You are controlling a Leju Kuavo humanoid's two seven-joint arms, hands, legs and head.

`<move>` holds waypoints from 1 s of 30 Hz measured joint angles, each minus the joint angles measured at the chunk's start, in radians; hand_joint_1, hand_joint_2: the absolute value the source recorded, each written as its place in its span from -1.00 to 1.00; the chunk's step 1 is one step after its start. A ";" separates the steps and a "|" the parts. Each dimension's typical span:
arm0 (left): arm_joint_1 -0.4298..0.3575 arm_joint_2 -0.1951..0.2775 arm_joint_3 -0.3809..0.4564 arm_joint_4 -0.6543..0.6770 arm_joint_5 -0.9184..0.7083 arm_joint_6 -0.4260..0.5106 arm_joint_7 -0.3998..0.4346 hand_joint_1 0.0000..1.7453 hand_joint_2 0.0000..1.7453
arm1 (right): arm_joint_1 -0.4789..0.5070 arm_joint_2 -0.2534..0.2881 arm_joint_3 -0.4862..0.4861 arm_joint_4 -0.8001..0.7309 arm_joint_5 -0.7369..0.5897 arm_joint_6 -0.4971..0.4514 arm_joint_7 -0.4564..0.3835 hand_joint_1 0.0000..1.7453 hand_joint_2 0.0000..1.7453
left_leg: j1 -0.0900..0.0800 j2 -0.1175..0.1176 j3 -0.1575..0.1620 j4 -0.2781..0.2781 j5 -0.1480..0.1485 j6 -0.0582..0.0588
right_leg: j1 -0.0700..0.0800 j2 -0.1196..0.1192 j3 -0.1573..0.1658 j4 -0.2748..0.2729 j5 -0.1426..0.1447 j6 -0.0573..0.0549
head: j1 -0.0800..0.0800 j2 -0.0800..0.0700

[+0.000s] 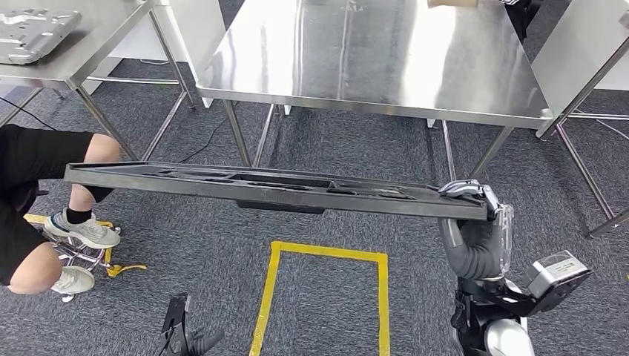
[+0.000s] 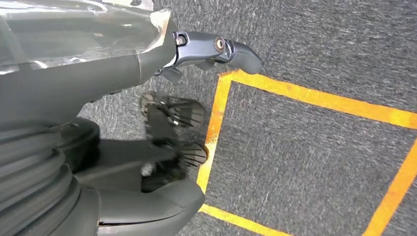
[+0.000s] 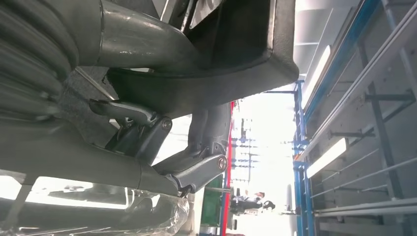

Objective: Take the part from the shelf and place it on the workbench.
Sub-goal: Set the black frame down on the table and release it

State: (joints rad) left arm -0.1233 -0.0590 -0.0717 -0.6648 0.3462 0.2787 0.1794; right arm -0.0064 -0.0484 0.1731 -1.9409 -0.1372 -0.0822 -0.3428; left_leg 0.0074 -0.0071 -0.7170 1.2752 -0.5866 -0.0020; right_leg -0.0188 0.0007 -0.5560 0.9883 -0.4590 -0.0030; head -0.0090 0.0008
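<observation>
Nearest in the head view, the right robot hand [image 1: 475, 199] is being seen clamped on one end of a long black part [image 1: 274, 185], which is being carried roughly level above the grey carpet and the yellow floor marking [image 1: 326, 256]. Its far end is reaching out towards a seated person [image 1: 44, 215] on the left. Ahead, the steel table [image 1: 371, 59] is standing well beyond the part.

Seen from the left wrist, the left robot hand [image 2: 147, 123] is hanging over the carpet, nothing being held and its fingers [image 2: 221, 49] lying apart.

Close up from the right wrist, the fingers [image 3: 192, 172] are being wrapped under the part's dark edge [image 3: 231, 64], the thumb pressing from the other side.

Judging by this, the carrying step is being done one-handed at the very end, so sag and swing are likely. The grip should be kept firm, the part held level, raised clear of the table's edge, and the free end kept away from the person.
</observation>
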 joint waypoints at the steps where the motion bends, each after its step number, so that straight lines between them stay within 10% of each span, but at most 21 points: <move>1: 0.003 0.000 0.000 0.000 0.000 0.002 0.000 -1.00 1.00 | 0.000 0.000 0.001 0.001 0.000 0.000 0.000 1.00 1.00 | 0.003 0.001 -0.018 0.004 0.003 -0.003 | 0.000 0.001 0.007 0.000 -0.006 0.001 | -0.001 0.000; 5: 0.006 0.002 0.000 -0.002 0.001 0.005 -0.001 -1.00 1.00 | 0.000 0.000 0.001 0.005 0.000 0.000 0.000 1.00 1.00 | 0.008 0.005 0.041 -0.190 0.144 -0.001 | -0.002 0.002 0.042 0.000 -0.033 0.014 | -0.002 0.000; 7: 0.007 0.002 0.000 -0.005 0.000 0.005 -0.001 -1.00 1.00 | -0.002 0.000 0.001 0.005 0.000 0.000 0.000 1.00 1.00 | 0.002 0.005 0.068 -0.258 0.168 0.011 | 0.001 0.002 0.051 -0.004 -0.045 0.025 | -0.004 0.000; 11: 0.011 0.000 -0.001 -0.016 -0.006 0.001 0.004 -1.00 1.00 | 0.001 -0.001 0.001 0.005 0.003 -0.005 0.000 1.00 1.00 | -0.003 0.003 0.096 -0.274 0.167 0.045 | 0.003 0.000 0.051 0.028 -0.048 0.056 | -0.003 0.000; 16: 0.005 -0.003 -0.004 -0.020 -0.013 -0.007 0.018 -1.00 1.00 | 0.009 -0.004 0.001 0.005 0.012 -0.014 0.000 1.00 1.00 | -0.008 0.000 0.124 -0.278 0.144 0.066 | 0.004 0.000 -0.127 0.289 -0.122 0.049 | 0.006 0.000; 18: 0.006 -0.005 -0.005 -0.020 -0.013 -0.007 0.018 -1.00 1.00 | 0.013 -0.006 0.001 0.005 0.014 -0.017 0.000 1.00 1.00 | -0.013 -0.002 0.142 -0.277 0.130 0.067 | 0.006 0.000 -0.145 0.263 -0.113 0.055 | 0.007 0.000; 20: 0.005 -0.007 -0.007 -0.020 -0.013 -0.007 0.018 -1.00 1.00 | 0.015 -0.008 0.001 0.005 0.014 -0.018 0.000 1.00 1.00 | -0.016 -0.004 0.163 -0.278 0.113 0.065 | 0.011 -0.001 -0.102 0.124 -0.033 0.062 | 0.009 0.000; 22: 0.004 -0.008 -0.009 -0.020 -0.013 -0.007 0.018 -1.00 1.00 | 0.015 -0.010 0.001 0.005 0.014 -0.018 0.000 1.00 1.00 | -0.019 -0.004 0.176 -0.279 0.099 0.058 | 0.019 -0.002 -0.066 0.025 0.024 0.048 | 0.008 0.000; 26: 0.002 -0.008 -0.011 -0.020 -0.013 -0.007 0.018 -1.00 1.00 | 0.017 -0.011 0.001 0.004 0.015 -0.018 0.000 1.00 1.00 | -0.019 -0.001 0.180 -0.256 0.088 0.038 | 0.016 0.001 -0.042 0.002 0.033 0.011 | 0.008 0.000; 30: 0.001 -0.008 -0.012 -0.020 -0.013 -0.007 0.018 -1.00 1.00 | 0.017 -0.011 0.000 0.003 0.015 -0.018 0.000 1.00 1.00 | -0.008 0.000 0.073 -0.075 0.013 0.014 | 0.009 0.002 -0.013 -0.001 0.016 -0.005 | 0.003 0.000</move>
State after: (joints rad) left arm -0.1221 -0.0671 -0.0833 -0.6847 0.3334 0.2712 0.1971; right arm 0.0106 -0.0589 0.1734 -1.9375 -0.1227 -0.0999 -0.3433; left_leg -0.0005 -0.0072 -0.6437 1.1999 -0.5737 0.0121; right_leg -0.0097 0.0026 -0.5691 0.9877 -0.4432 -0.0084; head -0.0060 0.0008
